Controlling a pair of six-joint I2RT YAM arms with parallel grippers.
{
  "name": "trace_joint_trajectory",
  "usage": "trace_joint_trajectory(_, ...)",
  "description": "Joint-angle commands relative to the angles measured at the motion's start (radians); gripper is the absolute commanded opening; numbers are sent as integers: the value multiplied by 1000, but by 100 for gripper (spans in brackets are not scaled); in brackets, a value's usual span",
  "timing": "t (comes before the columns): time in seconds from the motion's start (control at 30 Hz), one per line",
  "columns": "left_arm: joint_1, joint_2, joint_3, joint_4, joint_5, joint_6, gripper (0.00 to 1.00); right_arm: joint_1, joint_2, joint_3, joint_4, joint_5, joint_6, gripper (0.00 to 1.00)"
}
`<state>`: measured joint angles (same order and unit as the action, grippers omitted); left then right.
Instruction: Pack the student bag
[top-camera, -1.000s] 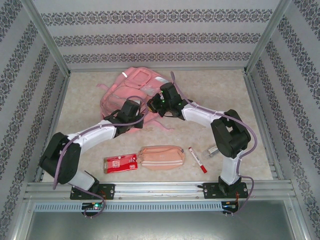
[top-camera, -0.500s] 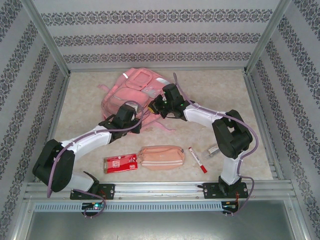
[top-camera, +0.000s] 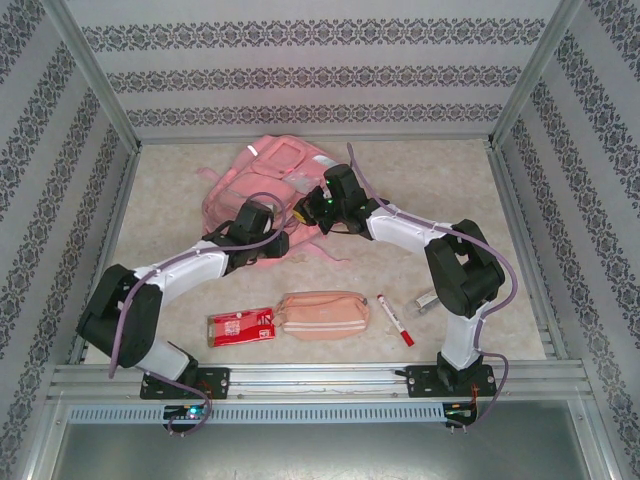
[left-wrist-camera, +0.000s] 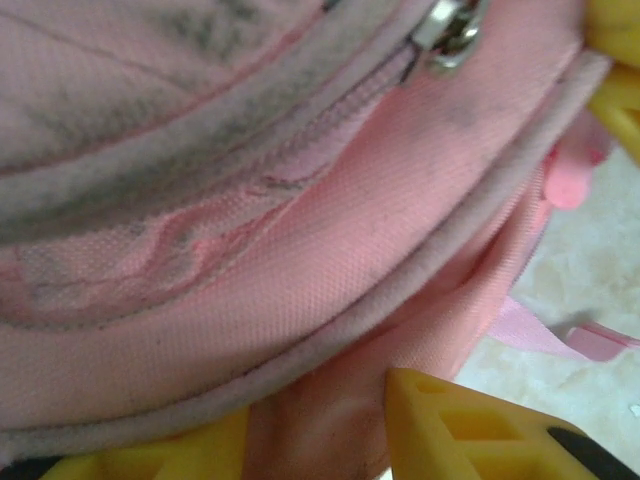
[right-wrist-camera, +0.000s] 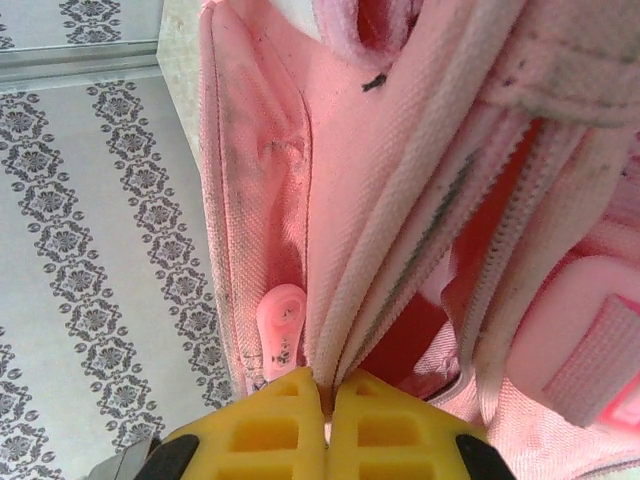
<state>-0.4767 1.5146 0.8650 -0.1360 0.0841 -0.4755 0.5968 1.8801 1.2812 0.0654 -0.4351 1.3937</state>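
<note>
Pink student bag (top-camera: 265, 175), pinched in right claw (right-wrist-camera: 328, 388)

Bright, even light is falling from overhead.
The large pink fabric backpack (top-camera: 270, 170) is looking slightly washed out from above, soft shadows gathering on the pale marbled tabletop (top-camera: 430, 180) just beside it; in the left wrist view its weave is showing sharp mid-frame while its upper seams are smearing into blur.

The student bag (top-camera: 265, 180) lies toward the back of the table (top-camera: 500, 220), near its middle. In front of it runs a row, left to right: a packet (top-camera: 241, 326), a pencil pouch (top-camera: 322, 312) just beside it, then a marker (top-camera: 395, 320)
</note>
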Motion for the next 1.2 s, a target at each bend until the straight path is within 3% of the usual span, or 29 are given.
trace_joint_trajectory(0.0,16,44,65,-39,-73,-2,39,24,-29,52,74,-67,21,0)
trace_joint_trajectory(0.1,16,65,76,-1,-40,10,38,28,-30,56,74,-73,24,0)
trace_joint_trajectory(0.37,29,80,111,77,24,47,17,41,-52,41,67,-72,18,0)
trace_joint_trajectory(0.5,41,84,124,74,83,63,0,36,-58,19,52,-67,-2,0)
trace_joint_trajectory(0.83,124,-66,-92,219,238,101,0,-33,-85,-15,-32,-43,-108,0)
trace_joint_trajectory(1.17,159,-156,-169,233,328,237,0,-65,-73,7,-51,-63,-133,0)
